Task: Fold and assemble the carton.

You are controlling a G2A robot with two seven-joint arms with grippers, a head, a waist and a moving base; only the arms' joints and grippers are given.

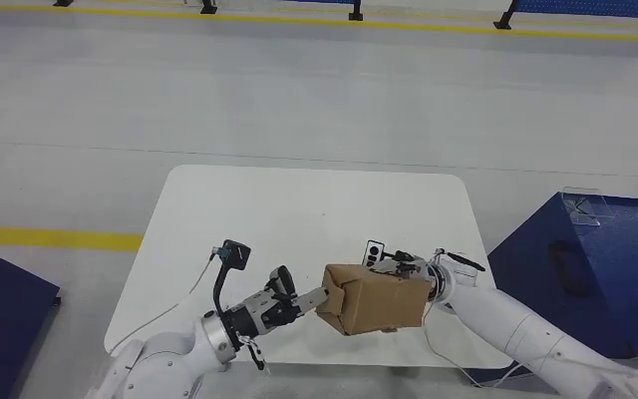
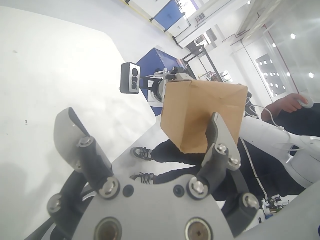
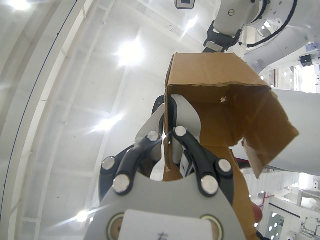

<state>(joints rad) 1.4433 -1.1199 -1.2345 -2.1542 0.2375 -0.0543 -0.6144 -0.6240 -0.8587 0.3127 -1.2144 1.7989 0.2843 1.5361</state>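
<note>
Top view: cardboard carton (image 1: 377, 297) held up over near edge of white table (image 1: 299, 199), betw. left gripper (image 1: 317, 297) & right gripper (image 1: 427, 281). Left wrist view: left gripper spread wide, one finger (image 2: 217, 131) against carton end, nothing clamped. Right wrist view: right gripper pinched on carton side wall at open end. Prob. light, thin board, dents easily, so best gripped at wall edges nr creases, not mid-panel.

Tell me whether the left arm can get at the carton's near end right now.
Probably yes. The left gripper hangs open at the carton, one finger seemingly touching its near end, nothing between them. The right gripper is shut on a wall at the opposite, open end, out of the way.
</note>
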